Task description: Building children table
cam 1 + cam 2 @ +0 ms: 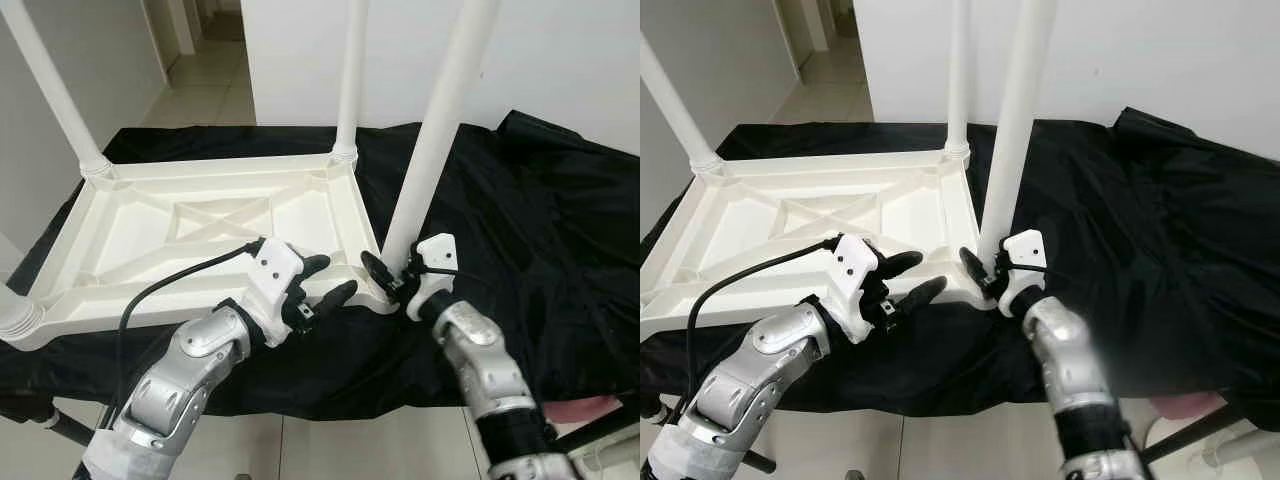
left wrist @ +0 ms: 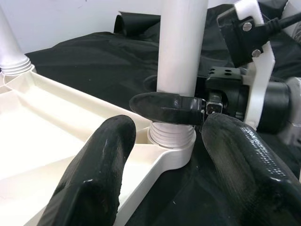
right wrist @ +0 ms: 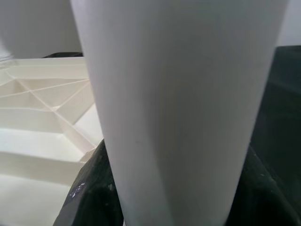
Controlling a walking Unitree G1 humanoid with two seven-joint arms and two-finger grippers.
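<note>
A white plastic children's tabletop (image 1: 200, 235) lies upside down on a black cloth, with white legs standing up from its corners. The near right leg (image 1: 435, 130) stands in its corner socket (image 2: 171, 136). My right gripper (image 1: 385, 275) is shut on this leg just above the socket, and the leg (image 3: 178, 108) sits between its fingers. My left gripper (image 1: 325, 280) is open and hovers over the tabletop's near edge, just left of that corner, its fingers (image 2: 94, 174) pointing at the socket.
The black cloth (image 1: 540, 230) covers the work surface and hangs over the front edge. Other legs stand at the far left (image 1: 55, 85), far right (image 1: 350, 75) and near left corner (image 1: 15, 315). White walls and a doorway lie behind.
</note>
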